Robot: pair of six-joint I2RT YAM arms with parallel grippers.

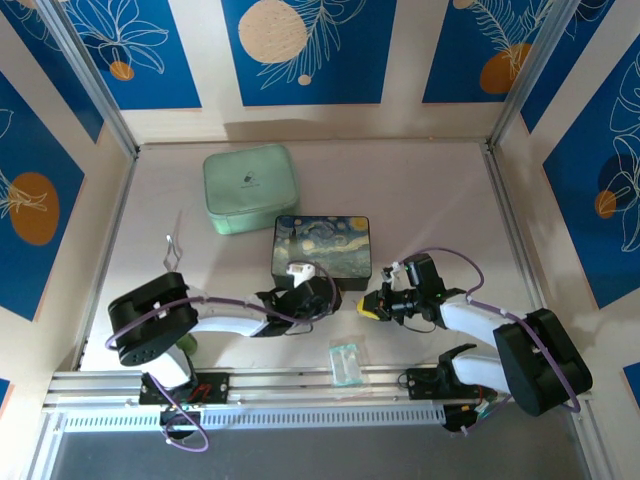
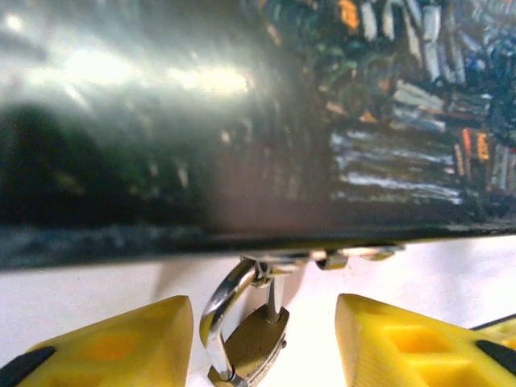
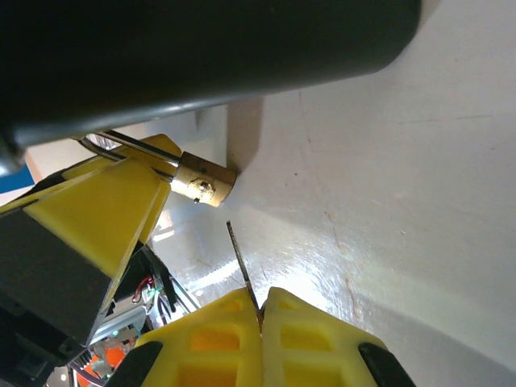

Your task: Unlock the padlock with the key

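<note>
Blue leaf-print panels wall in the pale table (image 1: 440,200), where a green case (image 1: 250,188) lies at the back and a painted box (image 1: 322,245) sits just in front of it. On my screens the left arm lies low, elbow out to the left and forearm reaching right along the table to the box's front edge. Its claw (image 2: 264,310) is spread, one yellow finger on each side of the padlock (image 2: 256,347), which hangs by its silver shackle from the box's clasp (image 2: 322,258); I can't tell whether the left finger touches the shackle. The right arm folds back at the table's right side, its forearm pointing left and low toward the box's front right corner. Its claw (image 3: 262,310) is pressed together, pinching the key (image 3: 240,262), whose thin blade sticks out beyond the fingertips. The blade aims up toward the brass padlock body, close to it but not touching. A clear packet (image 1: 346,360) lies on the table between the two arm bases.
</note>
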